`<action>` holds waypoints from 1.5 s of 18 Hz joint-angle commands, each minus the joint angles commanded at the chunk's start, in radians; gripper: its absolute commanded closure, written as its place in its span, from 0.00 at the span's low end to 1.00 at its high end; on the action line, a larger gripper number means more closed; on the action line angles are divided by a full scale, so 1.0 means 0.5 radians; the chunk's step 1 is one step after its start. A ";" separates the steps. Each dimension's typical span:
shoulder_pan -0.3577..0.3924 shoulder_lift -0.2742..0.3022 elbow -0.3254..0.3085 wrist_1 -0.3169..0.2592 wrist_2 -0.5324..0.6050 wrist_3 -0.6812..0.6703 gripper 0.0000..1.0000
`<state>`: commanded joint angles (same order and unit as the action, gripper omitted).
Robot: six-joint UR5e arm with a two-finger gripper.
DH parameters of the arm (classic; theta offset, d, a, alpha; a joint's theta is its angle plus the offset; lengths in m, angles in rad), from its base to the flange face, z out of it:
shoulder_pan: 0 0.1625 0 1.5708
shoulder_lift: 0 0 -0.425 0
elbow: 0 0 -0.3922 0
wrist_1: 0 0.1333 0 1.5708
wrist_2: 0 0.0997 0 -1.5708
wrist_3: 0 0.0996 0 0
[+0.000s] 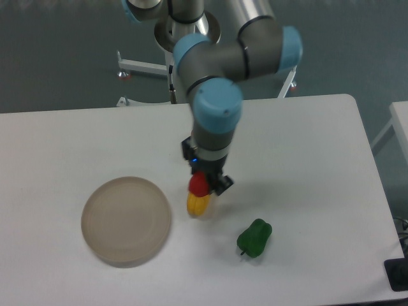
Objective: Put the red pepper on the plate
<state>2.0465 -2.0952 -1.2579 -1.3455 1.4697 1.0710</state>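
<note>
The red pepper [198, 184] sits between the black fingers of my gripper [207, 183], which is shut on it well above the table, near the centre of the picture. Only the pepper's left side shows; the rest is hidden by the gripper. The round beige-grey plate [125, 221] lies on the white table to the left, its right rim a short way from the gripper in the picture, with nothing on it.
A yellow pepper [196, 205] lies on the table right below the red one in the picture, but well clear of it. A green pepper [255, 237] lies to the lower right. The table's [306, 146] right edge is near x 600.
</note>
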 joint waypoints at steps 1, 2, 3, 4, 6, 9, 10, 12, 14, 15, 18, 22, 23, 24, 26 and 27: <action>-0.064 -0.052 0.003 0.052 -0.021 -0.125 0.75; -0.116 -0.080 0.003 0.101 -0.031 -0.220 0.75; -0.178 -0.101 0.000 0.147 -0.034 -0.294 0.75; -0.242 -0.129 0.000 0.193 -0.031 -0.371 0.75; -0.289 -0.147 0.000 0.240 -0.031 -0.445 0.74; -0.338 -0.181 -0.003 0.246 -0.031 -0.467 0.71; -0.341 -0.206 -0.009 0.249 -0.031 -0.464 0.65; -0.368 -0.246 -0.018 0.283 -0.031 -0.464 0.60; -0.375 -0.279 -0.031 0.344 -0.031 -0.464 0.41; -0.375 -0.283 -0.031 0.359 -0.028 -0.464 0.26; -0.375 -0.264 -0.034 0.375 -0.019 -0.473 0.00; -0.356 -0.175 -0.015 0.372 -0.013 -0.470 0.00; -0.323 -0.133 -0.012 0.369 -0.009 -0.467 0.00; -0.283 -0.120 -0.012 0.369 -0.006 -0.461 0.00; -0.136 -0.071 -0.027 0.341 -0.012 -0.439 0.00; -0.090 -0.047 -0.034 0.317 -0.016 -0.436 0.00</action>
<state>2.0016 -2.1186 -1.2747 -1.1872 1.4619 0.8529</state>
